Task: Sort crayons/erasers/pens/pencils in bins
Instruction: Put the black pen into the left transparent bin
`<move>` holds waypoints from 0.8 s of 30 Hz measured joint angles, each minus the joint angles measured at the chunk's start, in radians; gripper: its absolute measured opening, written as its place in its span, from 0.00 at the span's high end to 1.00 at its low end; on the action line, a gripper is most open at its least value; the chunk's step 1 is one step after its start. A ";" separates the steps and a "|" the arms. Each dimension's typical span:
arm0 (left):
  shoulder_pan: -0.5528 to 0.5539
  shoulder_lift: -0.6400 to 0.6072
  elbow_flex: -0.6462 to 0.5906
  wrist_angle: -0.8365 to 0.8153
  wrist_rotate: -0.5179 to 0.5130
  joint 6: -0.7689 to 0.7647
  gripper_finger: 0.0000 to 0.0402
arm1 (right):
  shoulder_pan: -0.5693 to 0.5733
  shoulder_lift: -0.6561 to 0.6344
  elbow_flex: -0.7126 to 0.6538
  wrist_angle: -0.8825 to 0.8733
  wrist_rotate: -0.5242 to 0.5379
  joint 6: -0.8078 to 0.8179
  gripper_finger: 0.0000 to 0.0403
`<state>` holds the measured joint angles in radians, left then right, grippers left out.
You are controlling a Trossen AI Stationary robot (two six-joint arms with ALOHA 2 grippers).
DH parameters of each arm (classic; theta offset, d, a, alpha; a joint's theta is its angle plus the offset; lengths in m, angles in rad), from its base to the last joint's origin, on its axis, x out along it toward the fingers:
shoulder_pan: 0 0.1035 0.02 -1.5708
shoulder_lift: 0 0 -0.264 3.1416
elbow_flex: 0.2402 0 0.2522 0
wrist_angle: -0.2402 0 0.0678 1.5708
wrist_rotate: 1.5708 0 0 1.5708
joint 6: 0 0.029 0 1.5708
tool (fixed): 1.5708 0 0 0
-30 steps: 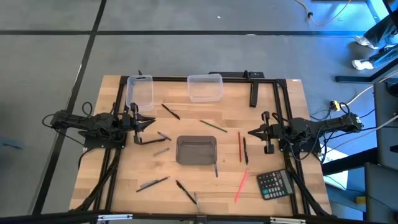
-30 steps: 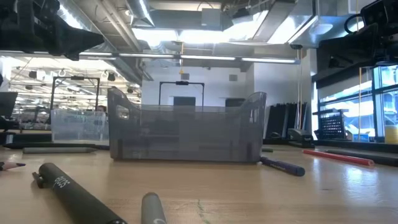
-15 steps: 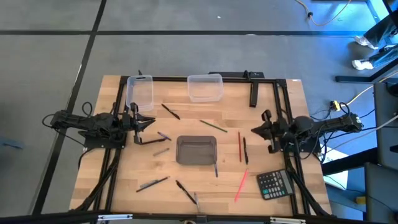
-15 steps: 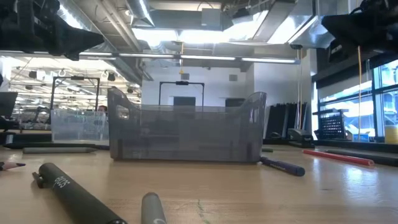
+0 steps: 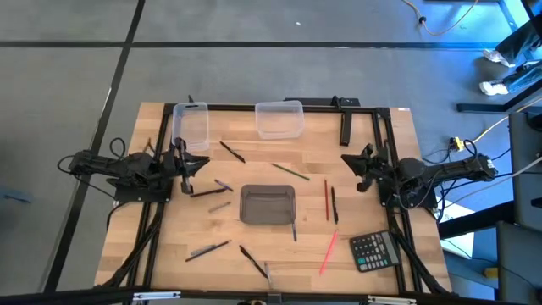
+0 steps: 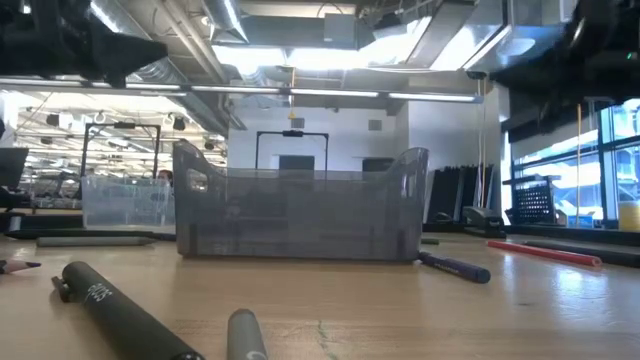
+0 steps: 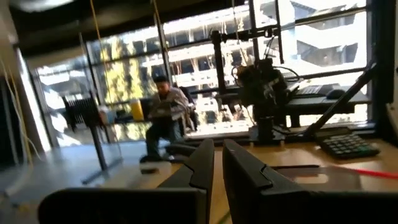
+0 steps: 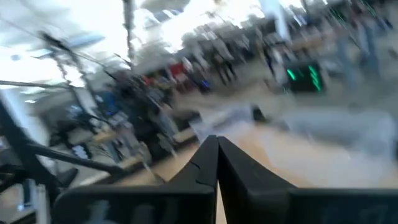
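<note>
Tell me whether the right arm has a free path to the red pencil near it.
Probably yes. The right gripper is shut and empty, and the red pencil lies on bare table with only a dark pen alongside it.

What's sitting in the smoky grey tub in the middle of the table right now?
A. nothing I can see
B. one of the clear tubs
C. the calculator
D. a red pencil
A: from above, the grey tub looks empty, and the pens lie scattered on the table around it.
</note>
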<state>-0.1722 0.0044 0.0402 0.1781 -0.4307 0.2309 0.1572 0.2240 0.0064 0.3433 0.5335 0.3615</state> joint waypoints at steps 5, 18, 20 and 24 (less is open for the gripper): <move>0.022 0.000 0.000 0.124 -0.017 0.196 0.93 | -0.014 0.084 0.000 -0.052 0.134 0.106 0.93; 0.249 0.050 0.000 0.060 -0.190 -0.115 0.93 | -0.160 0.282 0.000 0.126 0.228 0.093 0.69; 0.293 0.085 0.000 0.048 -0.157 -0.162 0.93 | -0.183 0.310 0.000 0.134 0.227 0.134 0.67; 0.384 0.187 0.000 0.048 0.025 -0.230 0.94 | -0.207 0.358 0.000 0.193 0.200 0.150 0.65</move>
<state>0.2113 0.1917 0.0402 0.2265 -0.4054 0.0014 -0.0501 0.5815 0.0065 0.5362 0.7334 0.5113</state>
